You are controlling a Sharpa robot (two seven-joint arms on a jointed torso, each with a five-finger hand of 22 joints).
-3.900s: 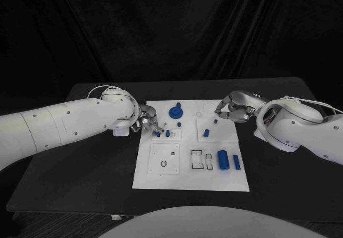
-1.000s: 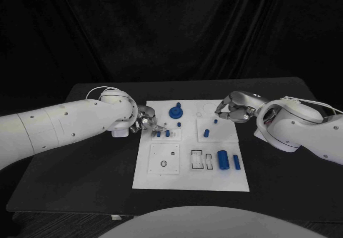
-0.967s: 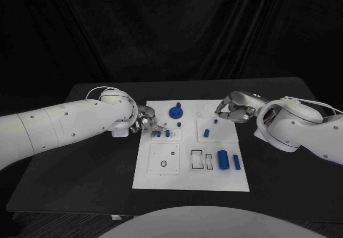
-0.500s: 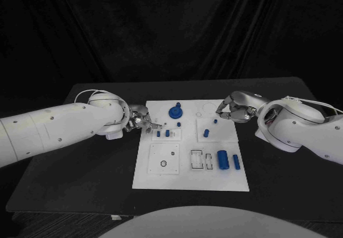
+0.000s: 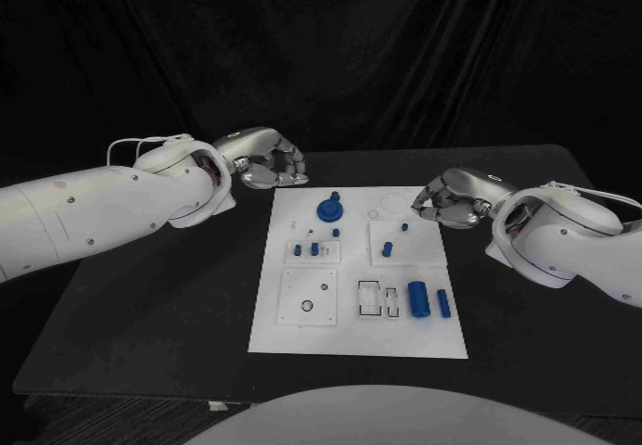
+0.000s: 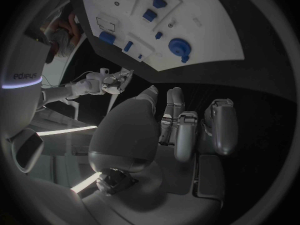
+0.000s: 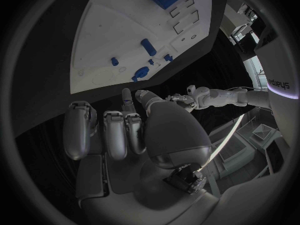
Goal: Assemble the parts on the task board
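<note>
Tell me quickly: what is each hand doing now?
Left hand: closed, holding nothing.
Right hand: closed, holding nothing.

Small blue parts on the task board

The smallest pieces are too small for their shapes to be told.

The left hand has withdrawn from the task board. Earlier it sat low at the board's left edge, its fingers down beside the two small blue parts standing in the upper-left recess. It now sits higher, at about 10 o'clock from the board's centre, above the bare counter just off the board's far-left corner, touching neither board nor parts. Its fingers are curled in and hold nothing. The left arm has swung outward and upward with it.
</note>
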